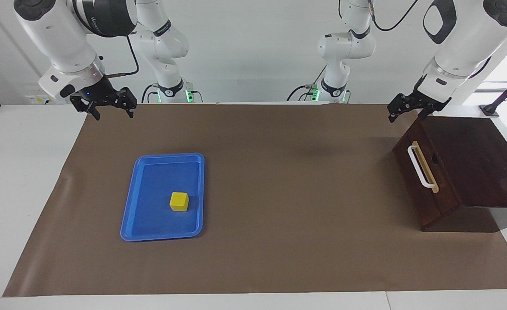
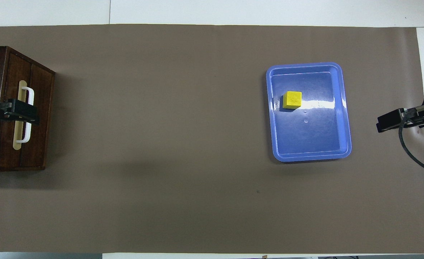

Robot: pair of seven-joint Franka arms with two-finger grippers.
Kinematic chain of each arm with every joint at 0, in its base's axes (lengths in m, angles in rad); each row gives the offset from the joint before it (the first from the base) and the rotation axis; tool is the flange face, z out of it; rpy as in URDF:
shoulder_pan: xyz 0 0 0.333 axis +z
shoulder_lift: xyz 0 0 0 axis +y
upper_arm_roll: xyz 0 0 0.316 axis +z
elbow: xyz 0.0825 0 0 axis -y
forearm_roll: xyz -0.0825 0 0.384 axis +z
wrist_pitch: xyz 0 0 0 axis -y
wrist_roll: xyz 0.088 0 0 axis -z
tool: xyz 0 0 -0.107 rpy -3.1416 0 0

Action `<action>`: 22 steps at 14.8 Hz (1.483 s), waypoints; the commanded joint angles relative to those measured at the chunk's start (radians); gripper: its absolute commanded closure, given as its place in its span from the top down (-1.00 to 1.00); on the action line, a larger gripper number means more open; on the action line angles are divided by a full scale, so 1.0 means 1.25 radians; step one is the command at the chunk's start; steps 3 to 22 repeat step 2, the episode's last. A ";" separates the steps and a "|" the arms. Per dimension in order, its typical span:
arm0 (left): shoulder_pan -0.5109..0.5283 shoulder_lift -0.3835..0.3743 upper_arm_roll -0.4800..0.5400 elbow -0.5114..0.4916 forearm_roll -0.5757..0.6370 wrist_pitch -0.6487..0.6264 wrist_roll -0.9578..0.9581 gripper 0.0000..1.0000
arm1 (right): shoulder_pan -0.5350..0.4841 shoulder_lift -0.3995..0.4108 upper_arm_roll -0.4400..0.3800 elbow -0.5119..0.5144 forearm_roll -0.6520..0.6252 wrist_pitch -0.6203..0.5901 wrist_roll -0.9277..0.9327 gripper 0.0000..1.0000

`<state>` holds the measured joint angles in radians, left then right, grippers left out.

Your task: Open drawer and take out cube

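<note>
The dark wooden drawer point(image 1: 445, 193) sits shut in its box at the left arm's end of the table, its white bar handle point(image 1: 421, 168) facing the table's middle. It also shows in the overhead view point(image 2: 41, 118). The yellow cube point(image 1: 179, 201) lies in a flat blue tray point(image 1: 150, 232) toward the right arm's end; it shows in the overhead view too point(image 2: 292, 99). My left gripper point(image 1: 406, 116) is open and empty, raised over the box's upper front edge, clear of the handle. My right gripper point(image 1: 112, 114) is open and empty, raised over the mat's edge.
A brown mat point(image 1: 279, 215) covers the table between the box and the tray. The blue tray point(image 2: 275, 144) holds only the cube. White table surface borders the mat at both ends.
</note>
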<state>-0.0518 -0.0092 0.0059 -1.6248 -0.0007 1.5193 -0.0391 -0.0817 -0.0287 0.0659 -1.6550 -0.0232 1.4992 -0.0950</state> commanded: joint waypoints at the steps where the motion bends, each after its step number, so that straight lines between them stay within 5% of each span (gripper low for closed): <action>1: 0.006 -0.010 -0.002 -0.013 -0.004 0.014 0.004 1.00 | -0.013 -0.009 0.014 -0.011 -0.015 0.009 0.015 1.00; 22: 0.006 -0.011 -0.002 -0.013 -0.004 0.014 0.004 1.00 | -0.013 -0.008 0.012 -0.010 -0.015 0.009 0.015 1.00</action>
